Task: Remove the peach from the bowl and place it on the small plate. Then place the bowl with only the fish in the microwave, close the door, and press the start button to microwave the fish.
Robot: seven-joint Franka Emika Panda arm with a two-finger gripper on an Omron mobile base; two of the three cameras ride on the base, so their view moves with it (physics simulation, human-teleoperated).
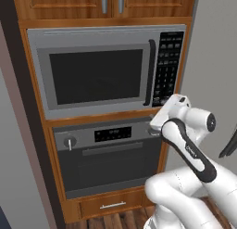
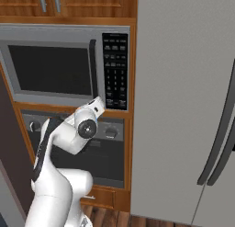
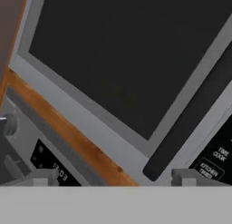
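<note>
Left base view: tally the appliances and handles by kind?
microwave: 1
wall oven: 1
dark vertical door handle: 1
oven door handle: 1
drawer pull: 1
upper cabinet handles: 2
fridge: 1
fridge handles: 2
Total: 10

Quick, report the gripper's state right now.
Gripper: jaws open wide, holding nothing, close to the shut door of the microwave, near its handle.

Grey microwave [image 1: 106,70] built into cabinet; door [image 1: 95,77] shut.
</note>
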